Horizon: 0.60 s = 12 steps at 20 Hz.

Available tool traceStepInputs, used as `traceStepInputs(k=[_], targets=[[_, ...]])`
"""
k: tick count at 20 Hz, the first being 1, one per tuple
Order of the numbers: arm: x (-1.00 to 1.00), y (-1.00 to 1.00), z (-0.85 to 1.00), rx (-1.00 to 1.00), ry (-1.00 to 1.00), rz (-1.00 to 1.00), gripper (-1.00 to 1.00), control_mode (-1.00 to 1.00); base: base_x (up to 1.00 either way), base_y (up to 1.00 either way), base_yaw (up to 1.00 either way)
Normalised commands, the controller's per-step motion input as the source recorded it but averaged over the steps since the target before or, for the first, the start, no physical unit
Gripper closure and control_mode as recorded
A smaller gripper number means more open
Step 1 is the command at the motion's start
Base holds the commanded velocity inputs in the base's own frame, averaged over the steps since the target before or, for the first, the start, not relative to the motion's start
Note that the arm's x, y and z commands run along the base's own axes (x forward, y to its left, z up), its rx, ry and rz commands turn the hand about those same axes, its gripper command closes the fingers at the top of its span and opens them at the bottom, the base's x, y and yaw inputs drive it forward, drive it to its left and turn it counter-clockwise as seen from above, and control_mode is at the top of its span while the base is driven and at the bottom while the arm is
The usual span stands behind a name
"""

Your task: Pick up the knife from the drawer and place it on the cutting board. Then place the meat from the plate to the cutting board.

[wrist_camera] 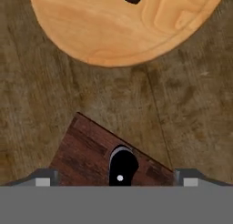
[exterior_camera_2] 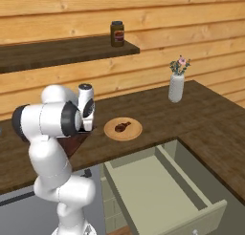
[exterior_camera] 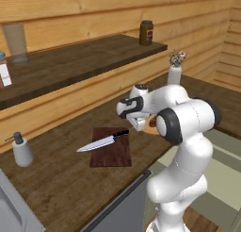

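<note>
On the dark wood counter [exterior_camera: 61,179] — knife [exterior_camera: 101,142] across cutting board [exterior_camera: 111,155] — fingers [wrist_camera: 45,176] spread wide.

Left base view: set behind the arm [exterior_camera: 183,146] on its left, facing forward and down over the surface [exterior_camera: 61,179] to the cutting board [exterior_camera: 111,152] at mid-distance, wall shelf [exterior_camera: 70,61] above. Right base view: behind on the right, facing the same surface, with the plate [exterior_camera_2: 123,129] and open drawer [exterior_camera_2: 158,191] nearer. Both views share vase [exterior_camera: 174,73], jar [exterior_camera_2: 117,33] and shelf. Hand view: close above the surface, looking down at a board corner, knife handle end [wrist_camera: 123,166] and plate rim.
</note>
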Motion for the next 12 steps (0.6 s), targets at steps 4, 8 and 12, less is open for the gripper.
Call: traceStepInputs(k=[4,8,12], targets=[[0.00,-0.83,0.35,0.07,0.00,0.09,-1.00,-1.00,0.00,0.00,0.00],[0.00,-0.81,0.08,0.00,0.00,0.17,-1.00,-1.00,0.00,0.00,0.00],[0.00,-0.76,0.00,-0.07,0.01,0.22,-1.00,-1.00,0.00,0.00,0.00]])
